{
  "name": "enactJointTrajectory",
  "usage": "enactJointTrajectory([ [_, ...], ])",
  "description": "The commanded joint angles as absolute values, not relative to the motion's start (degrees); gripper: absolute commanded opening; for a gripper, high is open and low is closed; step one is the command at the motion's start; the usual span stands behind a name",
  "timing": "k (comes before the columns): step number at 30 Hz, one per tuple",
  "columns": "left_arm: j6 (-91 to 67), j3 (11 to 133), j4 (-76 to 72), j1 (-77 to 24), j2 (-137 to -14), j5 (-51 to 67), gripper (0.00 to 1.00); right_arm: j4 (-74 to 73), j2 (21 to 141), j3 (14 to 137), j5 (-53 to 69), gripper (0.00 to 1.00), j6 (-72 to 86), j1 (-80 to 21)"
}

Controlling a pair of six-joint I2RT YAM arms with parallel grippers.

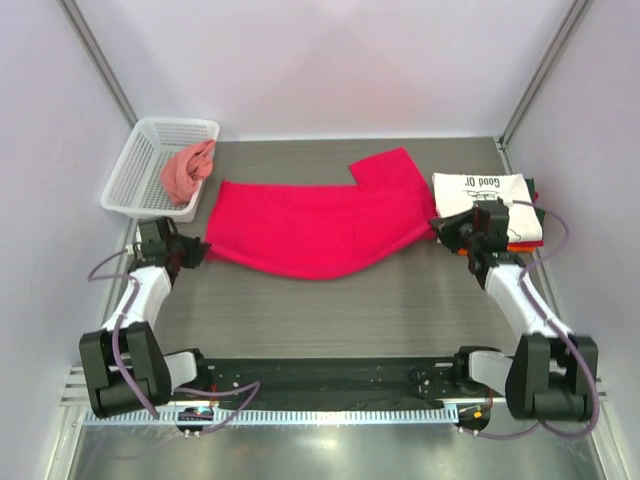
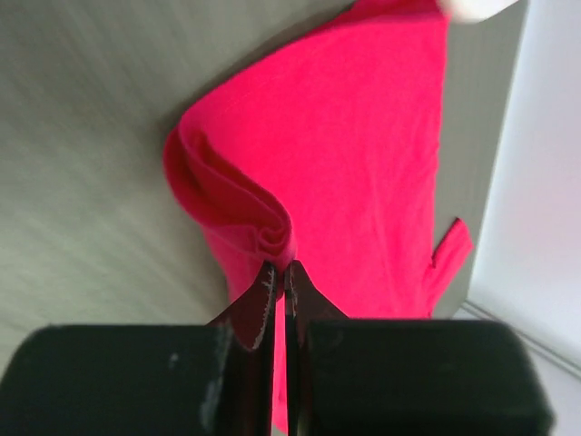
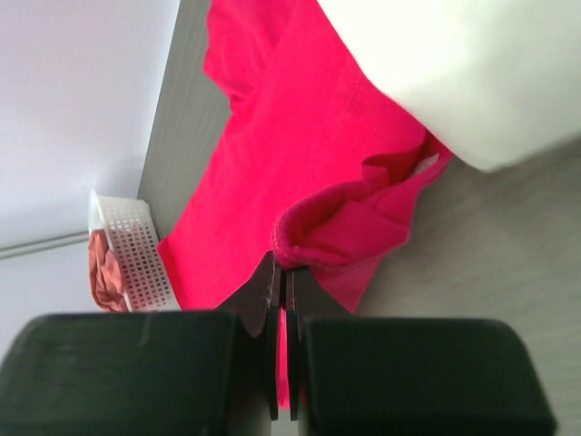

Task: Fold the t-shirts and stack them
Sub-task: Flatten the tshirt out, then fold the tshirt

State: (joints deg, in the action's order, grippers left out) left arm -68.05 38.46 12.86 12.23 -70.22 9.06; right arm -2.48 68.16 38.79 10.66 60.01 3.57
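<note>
1. The big crimson t-shirt (image 1: 310, 225) stretches folded lengthwise across the middle of the worktop (image 1: 330, 310). It runs from near the left edge over to the right side, with one sleeve poking toward the far edge.
2. The left claw (image 2: 280, 272) is pressed together on the shirt's left end. Its wrist view shows a little roll of red cloth bunched right at the tips, so it's pinching fabric, not air.
3. Same deal for the right claw (image 3: 281, 268). It's clamped on a scrunched bit of hem at the shirt's right end.
4. That right end sits just beside the white t-shirt (image 1: 482, 192) with the black print. The white one tops a small stack (image 1: 528, 240) by the far right corner, and the red cloth looks like it touches the stack's side.
5. There's a white basket (image 1: 135, 160) in the far left corner with a bunched salmon cloth (image 1: 187, 170) in it, probably another shirt waiting its turn.
6. My read is that this is the end of a fold, with both ends gripped and the shirt, already folded in half lengthwise, being laid down.
7. To do it well, I'd lower both ends together at the same height and hold the cloth lightly taut so the middle doesn't sag. Then lay it down square.
8. Things to watch:
   - Each grip is only a small pinch of hem, so a jerk could slip it.
   - The right end is close enough to the stack that dragging sideways could knock the white shirt askew. Better to keep clear of it.
   - The loose sleeve needs to end up tucked inside the next fold.
</note>
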Motion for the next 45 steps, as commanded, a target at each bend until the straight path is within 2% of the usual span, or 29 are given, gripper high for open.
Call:
enactJointTrajectory([
  [1,-64.6,33.2,6.6,12.2,-65.0,8.4,0.00,0.4,57.8,31.9,7.7,0.01,57.3,3.9],
  [5,-64.1,26.2,12.5,12.2,-59.4,5.1,0.00,-6.6,46.1,22.2,3.5,0.01,57.4,3.9],
  [14,-63.4,18.7,26.6,12.5,-42.4,-0.1,0.00,-25.7,18.8,12.1,-3.0,0.08,60.2,3.8],
  [21,-65.0,18.4,37.2,12.5,-30.3,-10.4,0.01,-31.6,15.6,7.9,-1.7,0.08,59.6,3.8],
  [22,-65.0,18.2,38.0,12.5,-29.4,-10.7,0.04,-32.8,15.6,8.4,-3.1,0.12,59.6,3.8],
  [23,-65.0,18.2,38.3,12.6,-28.6,-10.9,0.13,-34.2,15.6,9.9,-4.2,0.23,59.8,3.9],
  [24,-65.0,18.2,38.6,12.5,-27.5,-10.9,0.51,-35.5,15.5,10.6,-5.1,0.56,59.6,3.7],
  [25,-65.0,18.2,38.7,12.4,-27.2,-10.5,0.67,-35.8,15.5,11.3,-6.0,0.67,59.1,3.8],
  [26,-65.1,18.5,38.8,12.5,-27.1,-10.2,0.77,-36.0,15.6,12.6,-7.3,0.74,58.2,3.8],
  [28,-64.3,19.8,38.8,12.5,-27.2,-9.1,0.89,-35.5,16.6,14.3,-7.8,0.74,56.9,3.8],
  [31,-61.9,23.8,38.8,12.4,-28.7,-7.7,0.94,-33.1,19.2,18.5,-9.2,0.72,52.9,3.7],
  [35,-58.5,32.4,41.4,12.4,-32.2,-7.7,1.00,-27.9,31.5,26.1,-8.0,0.67,45.2,3.8],
  [39,-52.0,39.0,35.7,12.3,-37.4,-0.3,1.00,-20.3,44.7,33.7,-2.2,0.62,39.0,2.9],
  [44,-49.0,43.1,25.1,11.6,-48.8,4.3,1.00,-17.4,60.9,49.0,-4.3,0.56,35.0,-2.3],
  [45,-48.7,43.4,23.8,11.5,-50.6,4.3,0.98,-17.4,67.0,51.7,-4.7,0.55,33.8,-3.0],
])
